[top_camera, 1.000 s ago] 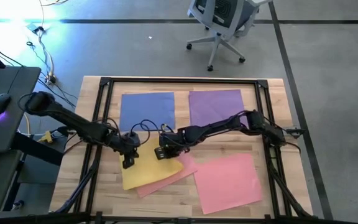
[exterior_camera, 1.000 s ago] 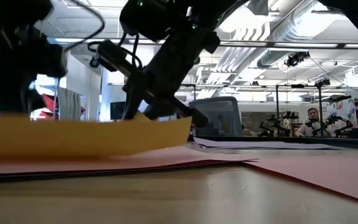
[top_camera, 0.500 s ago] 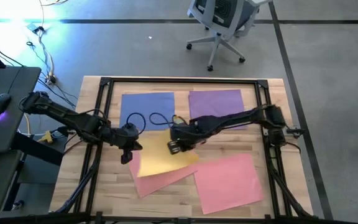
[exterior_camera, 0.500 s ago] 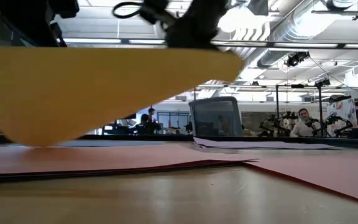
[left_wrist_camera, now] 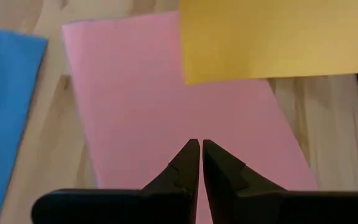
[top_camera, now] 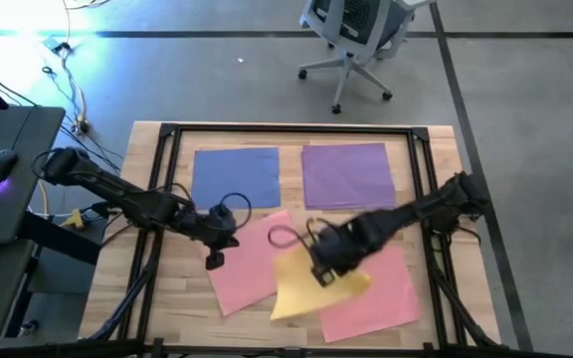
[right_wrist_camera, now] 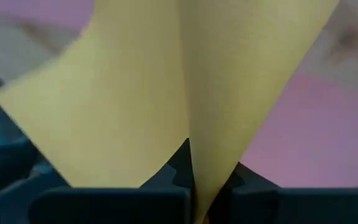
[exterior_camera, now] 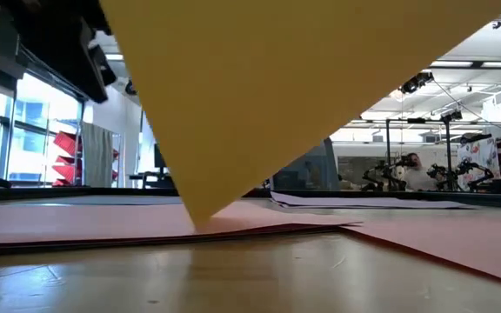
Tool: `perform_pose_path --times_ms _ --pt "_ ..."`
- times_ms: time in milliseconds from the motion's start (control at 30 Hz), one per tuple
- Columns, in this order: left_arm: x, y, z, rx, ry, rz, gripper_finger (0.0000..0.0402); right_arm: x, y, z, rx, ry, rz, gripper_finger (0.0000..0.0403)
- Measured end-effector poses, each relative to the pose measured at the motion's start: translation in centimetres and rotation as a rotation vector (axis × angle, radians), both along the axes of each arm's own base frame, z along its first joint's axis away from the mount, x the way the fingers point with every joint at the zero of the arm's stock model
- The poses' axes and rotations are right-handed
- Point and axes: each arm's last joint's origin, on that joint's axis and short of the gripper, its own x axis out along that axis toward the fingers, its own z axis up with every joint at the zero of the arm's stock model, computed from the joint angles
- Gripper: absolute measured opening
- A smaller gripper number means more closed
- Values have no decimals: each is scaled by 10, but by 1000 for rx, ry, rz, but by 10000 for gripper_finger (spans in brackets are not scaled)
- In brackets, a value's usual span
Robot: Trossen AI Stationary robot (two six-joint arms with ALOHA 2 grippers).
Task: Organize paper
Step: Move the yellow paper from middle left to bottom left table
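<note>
The right pincer [top_camera: 323, 272] is clamped on a yellow sheet [top_camera: 311, 283], gripping it near one edge so that the paper folds up on both sides of the fingers [right_wrist_camera: 182, 163] in the right wrist view. The sheet hangs lifted above the desk [top_camera: 172, 308], over the gap between two pink sheets, and in the low view it fills the upper part of the picture, one corner pointing down toward the pink paper. The left pincer [top_camera: 214, 258] hovers with its fingers [left_wrist_camera: 188, 165] pressed together and empty, over the left pink sheet [top_camera: 252, 261]. The right pink sheet [top_camera: 386, 288] lies partly under the yellow one. A blue sheet [top_camera: 235, 176] and a purple sheet [top_camera: 348, 174] lie flat side by side at the far end of the desk.
</note>
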Motion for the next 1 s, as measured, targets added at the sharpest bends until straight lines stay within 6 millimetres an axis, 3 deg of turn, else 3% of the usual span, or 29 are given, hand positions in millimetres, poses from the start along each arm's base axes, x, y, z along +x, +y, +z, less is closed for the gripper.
perform_pose_path --times_ms 200,433,700,867,1000 --pt "20 -10 -41 12 146 -67 0 -10 37 -3 -25 -63 -89 0" --pt "21 -12 -83 131 369 -108 0 -6 66 -23 -25 -81 -144 0" --pt "1 -1 -84 388 534 -135 0 40 82 -79 25 -165 -176 0" --pt "-7 8 -82 576 588 -168 0 68 78 -110 52 -207 -222 0" --pt "-9 10 -82 603 611 -200 0 88 69 -134 74 -240 -269 0"
